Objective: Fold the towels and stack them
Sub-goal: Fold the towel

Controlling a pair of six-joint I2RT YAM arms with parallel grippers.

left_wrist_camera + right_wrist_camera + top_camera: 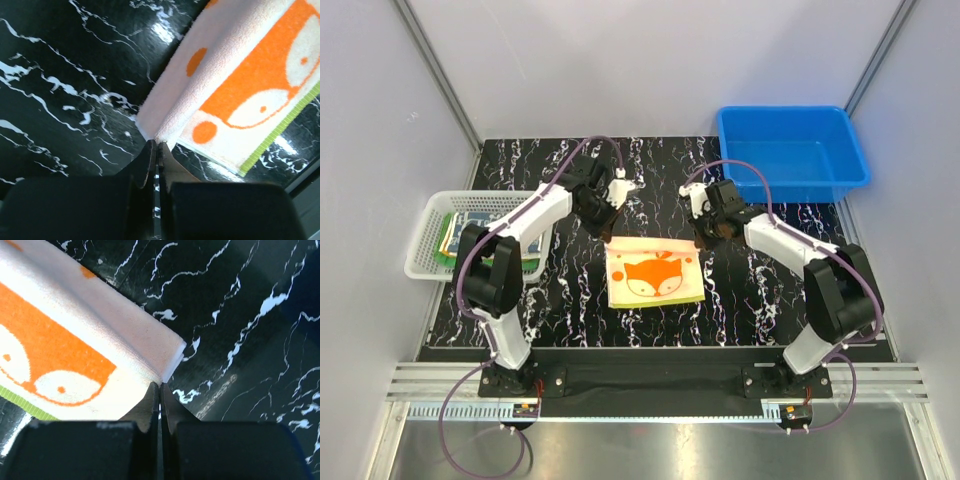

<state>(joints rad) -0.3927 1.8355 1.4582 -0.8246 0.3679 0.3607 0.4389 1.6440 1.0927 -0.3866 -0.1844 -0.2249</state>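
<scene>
- Currently the left gripper (156,145) has its jaws pressed together, tips touching the far-left corner of the fox-face towel (655,276).
- The right gripper (160,386) is likewise closed, at the far-right corner.
- Both pinch cloth.
- The fox-face towel lies folded mid-way across the table (570,295).
- More towels (465,228) sit in the white basket (417,262) at left.

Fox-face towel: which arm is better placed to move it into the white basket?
Left, likely: the white plastic mesh basket sits on its side, and the left tool is at the far-left corner of the white-and-orange fox-face towel.
</scene>
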